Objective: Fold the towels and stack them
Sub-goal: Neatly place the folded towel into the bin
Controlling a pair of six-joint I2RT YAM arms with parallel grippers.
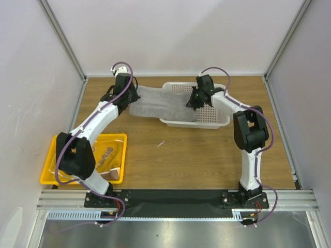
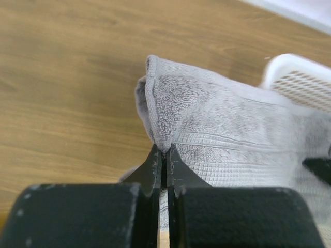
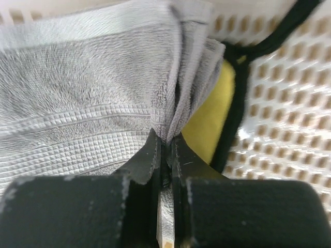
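Note:
The grey towel (image 1: 160, 106) hangs stretched between my two grippers, over the table and the left end of the white mesh basket (image 1: 217, 119). My left gripper (image 1: 130, 98) is shut on its left corner; the left wrist view shows the jaws (image 2: 163, 151) pinching a folded edge of the grey towel (image 2: 217, 129). My right gripper (image 1: 194, 101) is shut on its right corner; the right wrist view shows the pinch (image 3: 164, 139) on bunched grey towel (image 3: 83, 103). A yellow cloth with a black edge (image 3: 209, 119) lies in the basket beneath. Small utensil-like items lie in the yellow tray (image 1: 106, 157).
The yellow plastic tray (image 1: 51, 175) sits at the front left beside the left arm's base. The white basket (image 3: 289, 119) stands at the back right. Bare wooden table (image 1: 181, 155) lies in front of the basket. Walls close the table on three sides.

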